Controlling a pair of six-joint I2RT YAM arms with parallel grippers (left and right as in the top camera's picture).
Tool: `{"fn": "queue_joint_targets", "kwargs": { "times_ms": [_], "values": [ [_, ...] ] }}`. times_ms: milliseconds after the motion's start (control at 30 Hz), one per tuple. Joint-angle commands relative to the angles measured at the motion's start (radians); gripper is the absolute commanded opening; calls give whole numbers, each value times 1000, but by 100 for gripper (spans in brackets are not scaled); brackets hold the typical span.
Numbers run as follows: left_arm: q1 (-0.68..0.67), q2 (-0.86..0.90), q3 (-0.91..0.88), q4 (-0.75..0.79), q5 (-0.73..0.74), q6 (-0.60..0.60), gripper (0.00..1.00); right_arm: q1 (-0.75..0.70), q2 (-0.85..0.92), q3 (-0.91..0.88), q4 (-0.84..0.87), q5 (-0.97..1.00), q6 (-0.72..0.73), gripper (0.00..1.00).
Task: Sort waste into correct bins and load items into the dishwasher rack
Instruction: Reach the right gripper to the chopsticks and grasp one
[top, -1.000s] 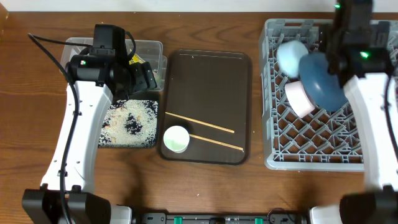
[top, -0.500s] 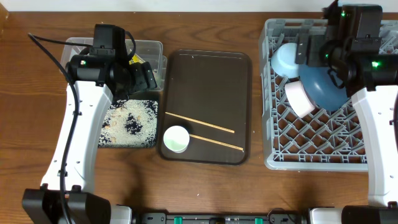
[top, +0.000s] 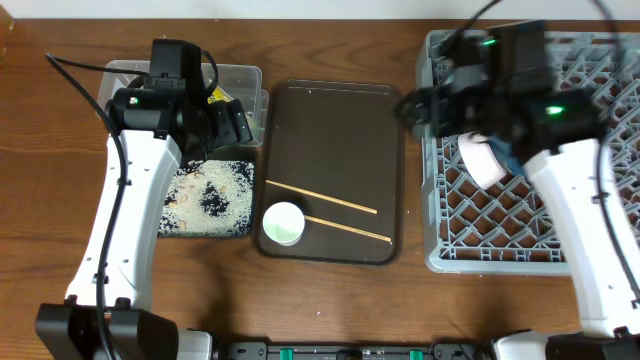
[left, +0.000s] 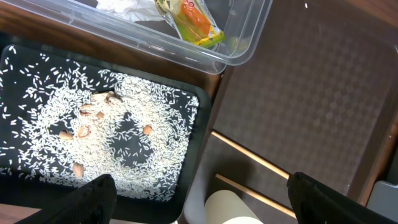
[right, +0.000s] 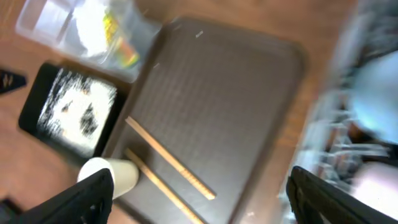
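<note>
Both tools released, gripping nothing: left tool (left: 214, 202), right tool (right: 199, 200). I see two thin wooden chopsticks (top: 320, 197) lying parallel on the dark brown rectangular serving tray (top: 340, 130), long axes diagonal, far-left to near-right.

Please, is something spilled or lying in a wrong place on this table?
Nothing looks spilled: the rice lies inside the black tray. Only a few brown bits are mixed into it.
</note>
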Motion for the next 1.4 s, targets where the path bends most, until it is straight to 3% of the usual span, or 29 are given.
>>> {"fn": "queue_joint_targets", "kwargs": {
  "times_ms": [0,267,500,867,900,1100,1367],
  "values": [
    [5,-16,11,-4,-2,2,91,80,53,-53,26,26,103,83],
    [5,-16,11,-4,-2,2,90,200,158,-92,113,32,213,73],
    [5,-16,11,-4,-2,2,90,235,253,-92,80,143,228,71],
    [5,-16,11,-4,-2,2,91,318,388,-92,50,156,-154,68],
    [5,-16,11,-4,-2,2,90,326,400,-92,46,180,-179,63],
    [5,-16,11,-4,-2,2,90,373,478,-96,48,328,-208,53],
    [5,-16,11,-4,-2,2,91,383,554,-98,37,328,-216,42]
  ]
}}
